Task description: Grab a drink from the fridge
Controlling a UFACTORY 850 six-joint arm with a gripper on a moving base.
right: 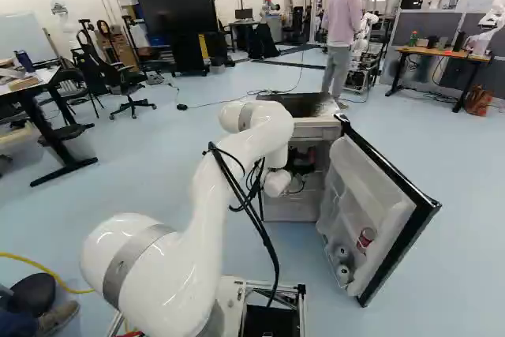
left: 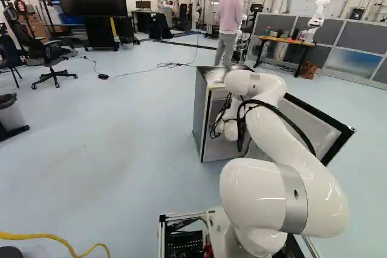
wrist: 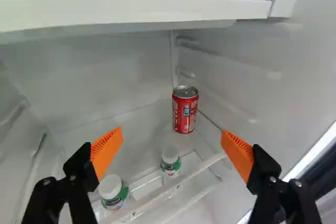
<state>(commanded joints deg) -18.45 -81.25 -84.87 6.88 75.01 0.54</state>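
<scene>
The gripper (wrist: pixel 172 132) has its fingers wide apart with nothing between the orange pads (wrist: pixel 106 150) – room enough, I'd judge, for a can. Ahead of it, the likeliest drink, a red can (wrist: pixel 185 109), stands upright near the back corner of the fridge (right: pixel 289 209), touched by neither finger.

If full it should be fairly heavy for its size, thin-walled and smooth, slippery if damp; an empty one would dent easily. Best to take it around the middle of its straight side, below the rim, pads square to it, with a firm but moderate squeeze.

Two white-capped bottles (wrist: pixel 170 162) (wrist: pixel 111 190) look nearer the gripper than the can; I can't tell whether they share its level, so a low approach could knock them. A clear rail (wrist: pixel 202 167) runs nearby too. Overhead, the white compartment edge (wrist: pixel 142 10) limits lifting, and the side wall (wrist: pixel 273 77) leaves less room for one finger. Farther out, the door (right: pixel 387 203) stands open – a straight retreat looks safest, keeping the arm (right: pixel 229 187) off it and the cabinet frame.
</scene>
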